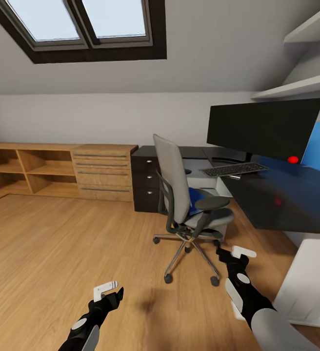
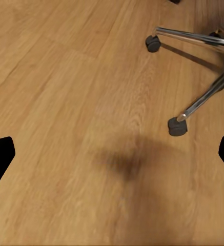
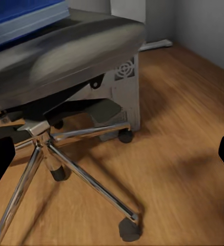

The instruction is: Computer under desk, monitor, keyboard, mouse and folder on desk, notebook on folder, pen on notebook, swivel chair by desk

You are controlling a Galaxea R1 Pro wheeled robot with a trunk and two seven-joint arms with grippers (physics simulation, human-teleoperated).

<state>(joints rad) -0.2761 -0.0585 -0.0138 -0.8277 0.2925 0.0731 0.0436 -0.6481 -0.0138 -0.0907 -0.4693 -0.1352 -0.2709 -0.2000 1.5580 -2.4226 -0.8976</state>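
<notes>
Attic bedroom, wooden floor. Swivel chair (image 1: 189,204) at centre, blue folder (image 1: 195,200) lying on seat, awaiting transfer. Desk (image 1: 287,200) at three o'clock, bearing monitor (image 1: 262,127) and keyboard (image 1: 233,169). Left gripper (image 1: 109,291) and right gripper (image 1: 233,253) low, spread wide, empty, ready for reaching.

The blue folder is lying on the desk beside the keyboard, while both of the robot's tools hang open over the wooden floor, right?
Not quite. The blue folder lies on the seat of the swivel chair, not on the desk; the head view shows it. The keyboard is on the desk, and the left tool and right tool do hang open over the wooden floor.
</notes>
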